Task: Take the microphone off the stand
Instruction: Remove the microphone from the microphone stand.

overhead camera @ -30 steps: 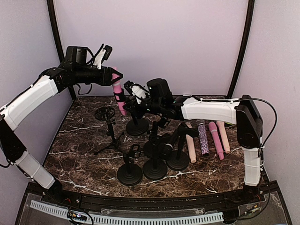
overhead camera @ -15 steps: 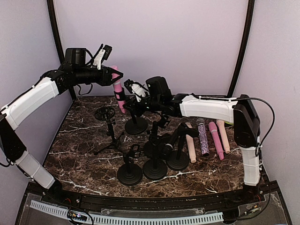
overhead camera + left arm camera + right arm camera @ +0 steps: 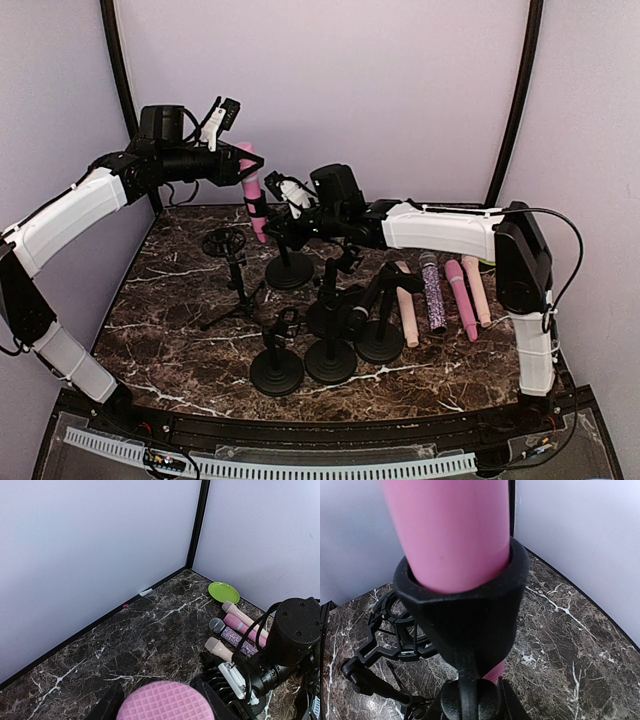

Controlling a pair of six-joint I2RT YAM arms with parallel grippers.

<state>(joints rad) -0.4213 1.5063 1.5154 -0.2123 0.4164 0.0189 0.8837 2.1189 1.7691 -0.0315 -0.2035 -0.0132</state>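
**Top view.** The left gripper [image 3: 244,163] reaches in from the left. It is closed part-way around the upper end of the pink microphone [image 3: 250,190], which is gripped, not merely touched. The microphone stands near upright with a slight tilt. Its lower part is seated in the black clip [image 3: 257,207] of the stand [image 3: 291,270] at the back of the table [image 3: 170,300]. The right gripper [image 3: 281,222] comes in from the right and is clamped tight on that stand's stem, just beside the clip. Several other black stands [image 3: 330,360] are grouped nearer the camera. Four loose microphones [image 3: 433,295] lie side by side at the right.

**Left wrist view.** The microphone's pink, grid-patterned head sits at the bottom edge, with a black finger [image 3: 111,707] close against each side. Beyond it lie the loose microphones and a green plate [image 3: 223,591].

**Right wrist view.** The pink barrel passes down through the clip, and its lower end shows beneath. The stand's stem rises at bottom centre between the jaws, which press against it. A spider-shaped mount [image 3: 395,630] stands behind, to the left.
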